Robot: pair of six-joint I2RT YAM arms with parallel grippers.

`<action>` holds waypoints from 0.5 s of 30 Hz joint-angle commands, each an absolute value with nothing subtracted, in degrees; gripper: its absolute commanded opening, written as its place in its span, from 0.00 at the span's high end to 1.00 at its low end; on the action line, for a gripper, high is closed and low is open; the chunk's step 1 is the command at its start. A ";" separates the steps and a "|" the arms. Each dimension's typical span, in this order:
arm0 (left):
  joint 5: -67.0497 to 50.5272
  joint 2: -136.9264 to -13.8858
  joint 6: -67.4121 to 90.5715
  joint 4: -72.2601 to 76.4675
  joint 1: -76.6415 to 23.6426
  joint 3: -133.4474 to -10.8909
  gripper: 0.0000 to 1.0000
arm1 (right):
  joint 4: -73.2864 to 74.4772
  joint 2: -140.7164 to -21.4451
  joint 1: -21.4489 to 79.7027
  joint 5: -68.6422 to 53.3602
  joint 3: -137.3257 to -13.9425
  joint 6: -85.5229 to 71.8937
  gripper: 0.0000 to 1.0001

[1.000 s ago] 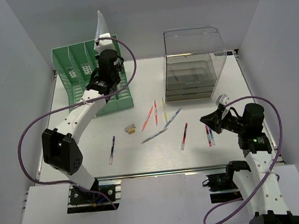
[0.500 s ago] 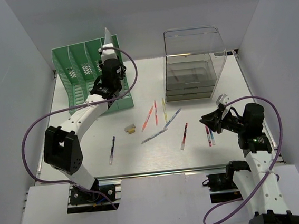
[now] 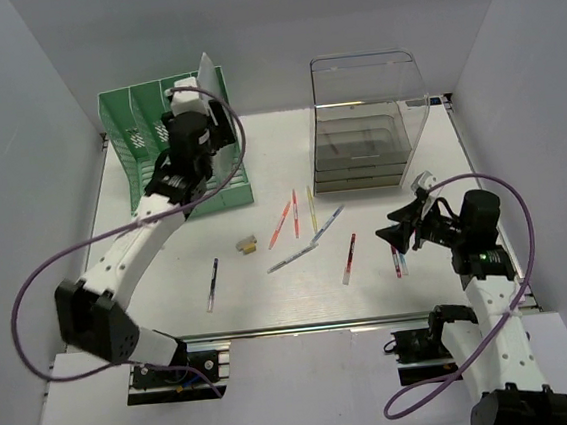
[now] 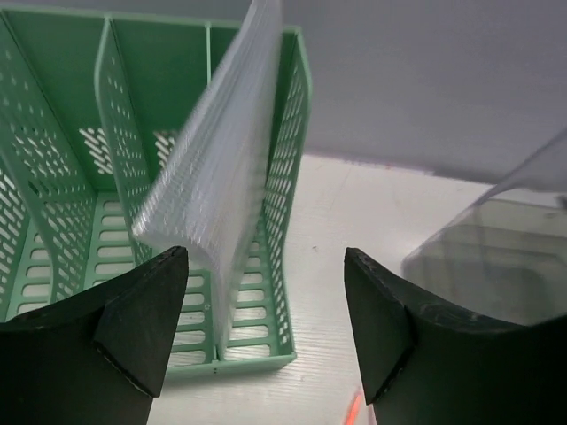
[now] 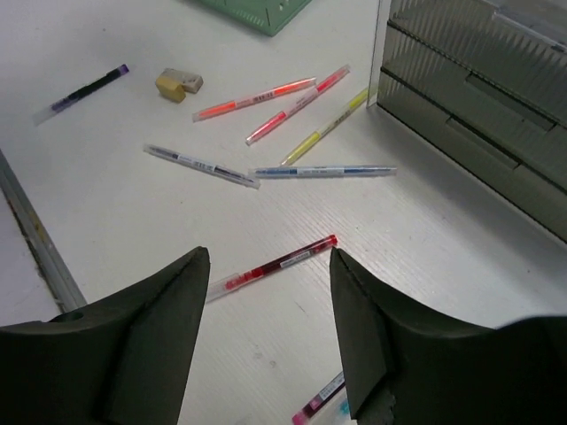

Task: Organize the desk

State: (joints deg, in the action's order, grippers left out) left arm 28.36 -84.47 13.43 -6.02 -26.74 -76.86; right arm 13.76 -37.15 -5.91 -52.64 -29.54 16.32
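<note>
The desk (image 3: 271,294) is seen under everything, its white top stretching from the arms' bases to the back wall, with loose items scattered across its middle.

The clear drawer box (image 3: 363,155) could be dragged forward if a drawer were pulled without being braced (it looks light, and all drawers appear shut). The green file rack (image 3: 130,127) could be dragged or tipped if it were caught during a withdrawal of the left gripper (image 4: 266,266), whose jaws are held wide apart with nothing clamped. The clear sleeve (image 4: 221,177), which stands leaning in the rightmost slot just beside the left finger, could be brushed and tipped out. The red pen (image 5: 275,263) lies beneath the right gripper (image 5: 269,257), whose jaws are likewise spread and empty. Because the pen is thin and round, it could be rolled aside by a closing finger.

One desk, one drawer box, one rack with four slots and one sleeve are counted. Nine pens are made out, though the pair (image 3: 397,259) nearest the right arm is hard to separate. Two small eraser-like blocks are counted.
</note>
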 commanded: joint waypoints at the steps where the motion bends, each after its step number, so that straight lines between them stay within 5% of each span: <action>1: 23.92 -72.71 15.11 -7.91 -26.72 -75.35 0.19 | 15.71 -41.65 -6.33 -52.65 -36.11 11.71 0.37; 5: 12.18 -61.47 17.22 -6.34 -26.72 -66.64 0.35 | 17.67 -48.85 -6.59 -52.82 -44.10 6.08 0.35; 8: 0.23 -56.01 18.19 -3.44 -27.33 -58.64 0.68 | 14.60 -51.32 -6.77 -51.15 -46.14 -2.97 0.35; 10: -7.17 -54.15 18.72 -2.21 -27.33 -53.21 0.77 | 13.28 -53.16 -6.68 -51.68 -47.28 -6.40 0.35; 12: -14.89 -52.66 18.90 -0.45 -27.33 -50.03 0.71 | 10.82 -54.40 -6.68 -50.63 -47.46 -12.11 0.35; 15: -21.68 -51.60 17.24 2.19 -27.33 -45.36 0.38 | 8.28 -57.03 -6.68 -48.61 -46.68 -18.27 0.36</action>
State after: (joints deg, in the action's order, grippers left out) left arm -7.92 -51.81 17.50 0.36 -27.16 -48.36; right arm 12.69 -55.57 -6.42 -50.50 -45.54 -8.62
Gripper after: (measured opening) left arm 0.539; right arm 0.649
